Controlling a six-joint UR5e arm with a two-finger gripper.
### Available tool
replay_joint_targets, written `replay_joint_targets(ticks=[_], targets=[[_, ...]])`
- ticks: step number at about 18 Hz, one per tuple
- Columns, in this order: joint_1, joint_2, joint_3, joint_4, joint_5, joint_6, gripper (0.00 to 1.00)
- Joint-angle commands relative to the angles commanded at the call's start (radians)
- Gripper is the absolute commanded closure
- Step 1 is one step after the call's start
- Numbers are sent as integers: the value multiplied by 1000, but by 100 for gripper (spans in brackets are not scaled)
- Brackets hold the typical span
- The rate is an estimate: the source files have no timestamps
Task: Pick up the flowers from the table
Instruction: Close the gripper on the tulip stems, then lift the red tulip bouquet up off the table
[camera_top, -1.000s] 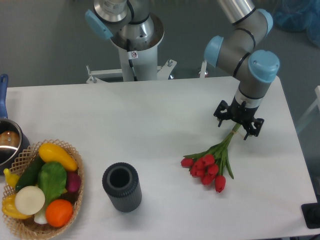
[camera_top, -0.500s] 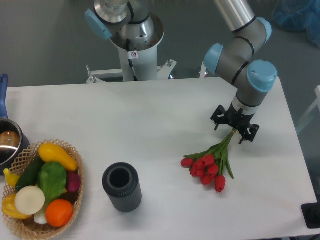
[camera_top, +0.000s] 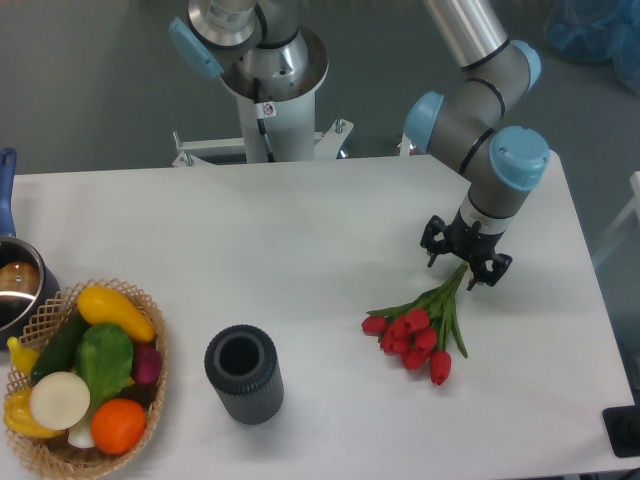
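On the large white rectangular table (camera_top: 300, 230) we noted, from the left, a dark metal pot (camera_top: 15, 285) at the edge, its contents unclear. Beside it stood a shallow woven basket (camera_top: 150, 385) holding a yellow squash, green vegetables, an orange, a pale onion and a purple item. Near the front stood a dark grey ribbed cylindrical cup (camera_top: 243, 373), upright and apparently empty.

Further right lay the small bunch of red tulips with green stems (camera_top: 418, 327), flat on the table, heads toward the front. The black two-finger hand (camera_top: 466, 255) sat over the stem ends; it had not yet closed on them.

We judged a grasp so near the ends risky: the thin stems might slip out, or the heavier heads might droop and drag.
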Motion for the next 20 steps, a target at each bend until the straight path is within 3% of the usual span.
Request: replay_joint_targets(ticks=[13, 20], targets=[[-2, 2, 9, -2, 0, -2, 78], [3, 2, 41, -3, 0, -3, 83]])
